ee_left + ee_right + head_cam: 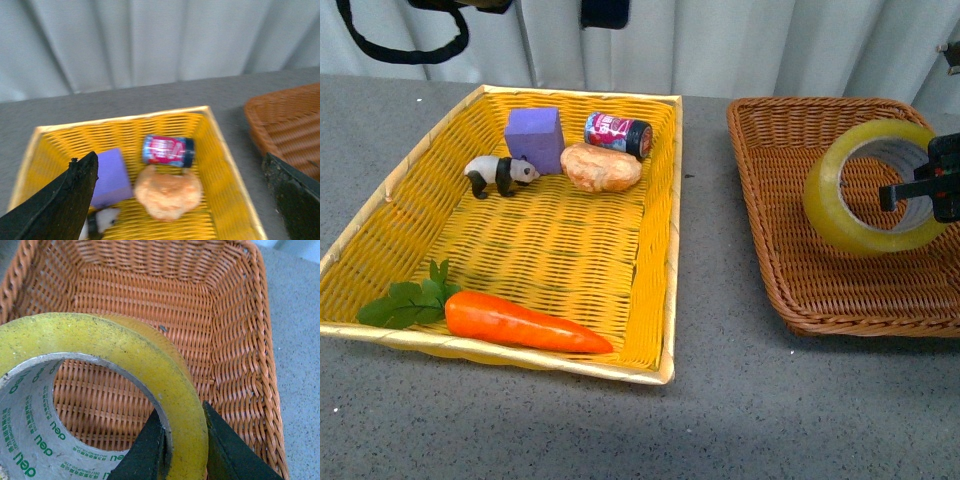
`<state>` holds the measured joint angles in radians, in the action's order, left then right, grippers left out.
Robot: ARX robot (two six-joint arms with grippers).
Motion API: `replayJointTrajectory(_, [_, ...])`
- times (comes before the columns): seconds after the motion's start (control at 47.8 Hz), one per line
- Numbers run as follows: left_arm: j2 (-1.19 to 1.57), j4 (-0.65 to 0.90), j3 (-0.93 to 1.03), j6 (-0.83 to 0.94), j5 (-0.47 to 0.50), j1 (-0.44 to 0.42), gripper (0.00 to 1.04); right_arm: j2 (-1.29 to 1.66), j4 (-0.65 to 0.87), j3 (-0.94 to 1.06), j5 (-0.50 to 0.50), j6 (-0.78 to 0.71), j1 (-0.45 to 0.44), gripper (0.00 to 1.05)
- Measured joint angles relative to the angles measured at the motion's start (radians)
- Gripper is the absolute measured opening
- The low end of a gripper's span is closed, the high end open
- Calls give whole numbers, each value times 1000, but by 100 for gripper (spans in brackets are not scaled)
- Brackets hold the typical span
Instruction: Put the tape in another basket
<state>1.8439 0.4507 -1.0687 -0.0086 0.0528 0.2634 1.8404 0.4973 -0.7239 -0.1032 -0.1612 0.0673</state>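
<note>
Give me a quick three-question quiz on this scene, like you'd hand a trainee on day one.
1. Which hand grips the tape over the brown basket? A left, B right, C neither.
2. True or false: the carrot lies at the near end of the yellow basket.
3. Fill in: the toy panda stands beside a ____ block.

Key: 1 B, the right hand, pinching the roll's wall. 2 true. 3 purple.
</note>
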Motion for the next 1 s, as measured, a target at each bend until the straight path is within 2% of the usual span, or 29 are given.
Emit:
replayJointTrajectory(0.084, [5,25,15,-20,114,-55,98,49,-43,-29,4,6,-29,15])
replayJointTrajectory(0.167, [8,35,33,-39,159,-92,98,82,-74,-50,12,21,-49,15])
replayJointTrajectory(0.419, [2,61,113,-102,203,-147,98,153,-183,-153,86,136,-77,17])
replayJointTrajectory(0.628, [-39,83,178,-142,258,-153,98,141,-187,-153,112,190,-80,46])
replayJointTrajectory(0.753, [-112,125,272,-204,333,-149,98,58,-118,-91,77,188,-79,72])
replayJointTrajectory(0.816, [-138,148,309,-230,359,-143,98,18,-101,-66,55,177,-78,81])
replayJointTrajectory(0.9, [-176,218,380,-223,441,-127,97,-64,-16,4,55,150,-78,98])
replayJointTrajectory(0.942, [-180,355,433,-178,309,-140,90,-77,58,34,70,148,-76,95])
replayJointTrajectory(0.963, [-185,459,475,-140,211,-148,84,-69,208,75,87,150,-74,90])
replayJointTrajectory(1.004, [-194,567,531,-95,127,-156,77,-59,405,134,97,151,-73,83])
